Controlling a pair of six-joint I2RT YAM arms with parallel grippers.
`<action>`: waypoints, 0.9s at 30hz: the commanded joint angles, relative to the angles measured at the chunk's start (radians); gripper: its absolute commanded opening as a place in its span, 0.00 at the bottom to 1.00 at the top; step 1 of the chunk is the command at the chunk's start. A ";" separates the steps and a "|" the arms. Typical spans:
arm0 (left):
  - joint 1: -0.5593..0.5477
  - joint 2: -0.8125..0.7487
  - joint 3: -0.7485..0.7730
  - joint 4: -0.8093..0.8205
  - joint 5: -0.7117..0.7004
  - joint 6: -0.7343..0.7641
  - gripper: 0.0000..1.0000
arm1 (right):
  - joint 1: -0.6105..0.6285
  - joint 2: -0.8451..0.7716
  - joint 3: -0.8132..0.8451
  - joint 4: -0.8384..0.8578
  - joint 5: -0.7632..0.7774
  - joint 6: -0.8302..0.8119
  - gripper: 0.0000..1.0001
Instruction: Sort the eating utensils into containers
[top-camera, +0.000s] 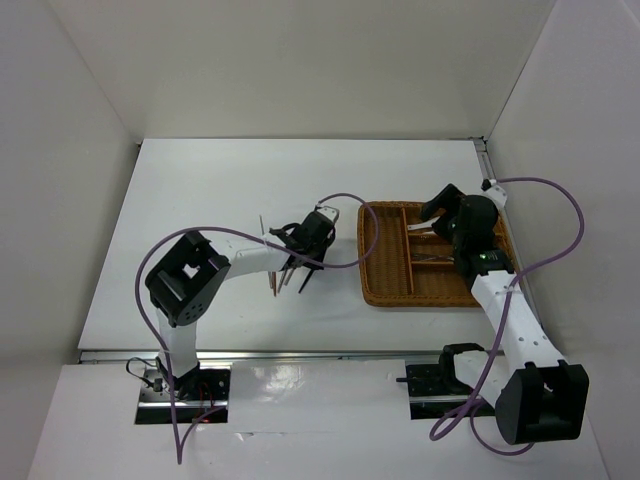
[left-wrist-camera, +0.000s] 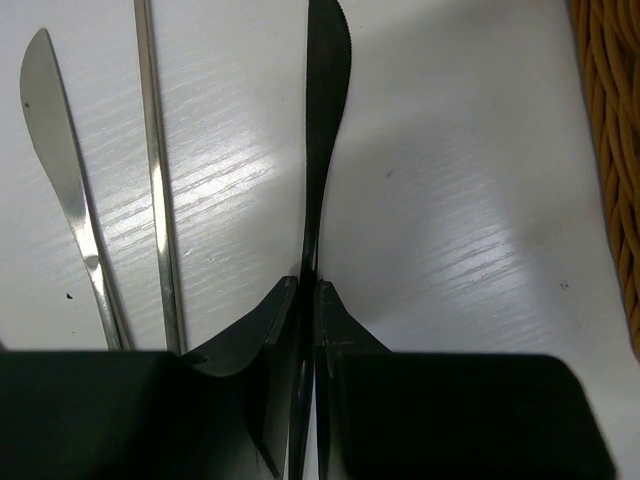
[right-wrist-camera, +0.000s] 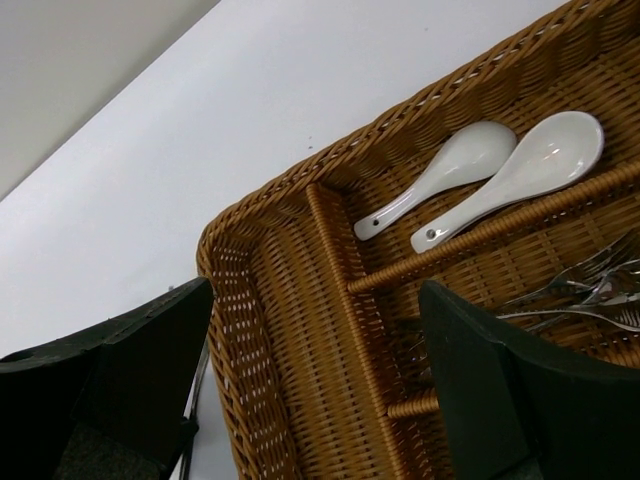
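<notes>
Dark knife (left-wrist-camera: 318, 150) on the desk (left-wrist-camera: 460, 200), handle pinched edge-on by the left claw (left-wrist-camera: 308, 300), likely ready for lifting. Silver knife (left-wrist-camera: 55, 170) and chopstick (left-wrist-camera: 158, 200) crowd its left; bare desk runs right to the tray (left-wrist-camera: 610, 150) rim. The right claw (right-wrist-camera: 315, 300) hangs spread above the tray's spoons (right-wrist-camera: 520, 165) and forks (right-wrist-camera: 590, 290).

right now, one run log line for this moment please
left claw: shut on dark knife | right claw: open over tray | in tray: two spoons, forks | beside dark knife: silver knife, chopstick
</notes>
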 joint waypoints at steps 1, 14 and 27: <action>0.028 0.045 -0.017 -0.037 0.067 -0.036 0.17 | -0.004 -0.007 0.002 0.017 -0.076 -0.056 0.91; 0.108 -0.256 -0.132 0.090 0.078 -0.142 0.15 | 0.008 -0.031 -0.141 0.329 -0.651 -0.182 0.91; 0.099 -0.429 -0.183 0.258 0.050 -0.306 0.15 | 0.453 0.157 -0.072 0.428 -0.451 -0.191 0.98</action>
